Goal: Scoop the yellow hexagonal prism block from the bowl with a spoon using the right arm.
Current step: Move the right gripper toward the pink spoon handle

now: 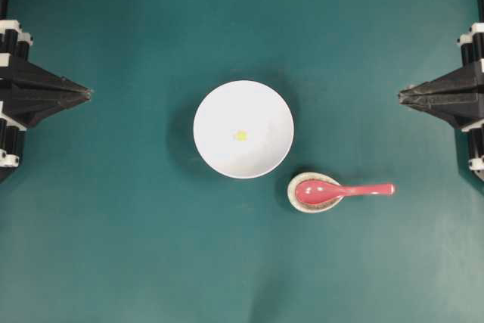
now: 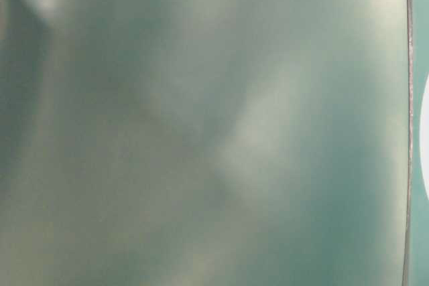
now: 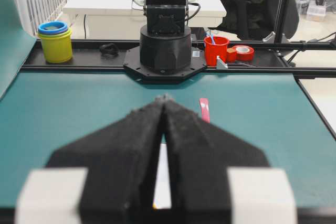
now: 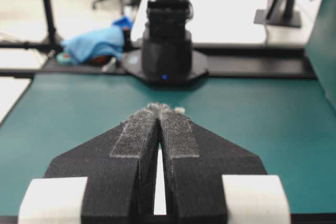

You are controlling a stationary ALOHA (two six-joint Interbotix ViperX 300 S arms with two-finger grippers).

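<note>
Right hand (image 4: 159,109) fills its wrist view, fingers pressed together, holding nothing; left hand (image 3: 165,100) likewise closed & empty. Both parked at worktop (image 1: 113,247) edges, well apart from everything. Yellow hexagonal prism block (image 1: 240,135) sits mid-bowl (image 1: 219,104). Spoon (image 1: 344,190) lies w/ scoop on speckled rest (image 1: 293,196), just beside bowl, handle pointing toward right arm. Step: go for spoon. Suggest opening, gripping handle near far end, keeping scoop level. Table-level view blurred, nearly useless; bowl mostly hidden behind fingers in wrist views.
</note>
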